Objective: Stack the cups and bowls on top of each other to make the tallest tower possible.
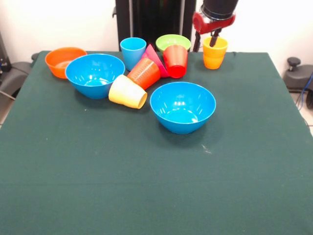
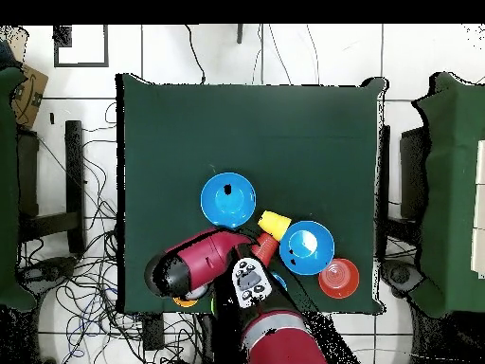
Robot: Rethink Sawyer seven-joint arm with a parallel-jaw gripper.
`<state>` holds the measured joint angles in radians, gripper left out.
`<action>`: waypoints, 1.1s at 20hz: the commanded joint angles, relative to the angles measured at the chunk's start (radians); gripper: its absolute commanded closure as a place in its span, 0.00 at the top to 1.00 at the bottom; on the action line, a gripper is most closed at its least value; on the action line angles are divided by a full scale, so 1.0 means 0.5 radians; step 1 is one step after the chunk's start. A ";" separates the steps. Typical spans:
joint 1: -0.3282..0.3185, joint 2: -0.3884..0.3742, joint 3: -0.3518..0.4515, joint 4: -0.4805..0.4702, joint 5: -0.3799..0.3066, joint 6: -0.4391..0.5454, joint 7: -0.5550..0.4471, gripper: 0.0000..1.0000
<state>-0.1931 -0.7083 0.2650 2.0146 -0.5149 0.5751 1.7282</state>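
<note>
My gripper (image 1: 215, 39) hangs at the table's far right, right over the upright yellow cup nested in an orange one (image 1: 215, 54), and reaches into its mouth. In the middle lie the pale yellow cup (image 1: 127, 91) and the orange cup (image 1: 144, 73), both on their sides. The red cup (image 1: 175, 61) is tipped toward the camera. The light blue cup (image 1: 133, 53) stands upright. A pink-red bowl (image 1: 155, 58) leans on edge between them, with the lime-green bowl (image 1: 173, 43) behind. Two large blue bowls (image 1: 95, 74) (image 1: 182, 106) and an orange bowl (image 1: 65, 61) stand upright. Nothing else is stacked.
The green table (image 1: 146, 186) stretches bare toward the camera in the front view. In the overhead view my red arm (image 2: 204, 261) covers the cups near the robot's side; the blue bowls (image 2: 228, 199) (image 2: 306, 247) and orange bowl (image 2: 338, 279) show beside it.
</note>
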 commanded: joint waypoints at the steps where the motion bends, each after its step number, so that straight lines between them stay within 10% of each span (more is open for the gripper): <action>1: 0.069 0.056 -0.006 0.082 0.071 -0.161 0.343 1.00; 22: 0.250 0.071 -0.103 0.068 0.212 -0.118 0.383 1.00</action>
<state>-0.0886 -0.6989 0.2214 2.0372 -0.4435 0.5581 1.7441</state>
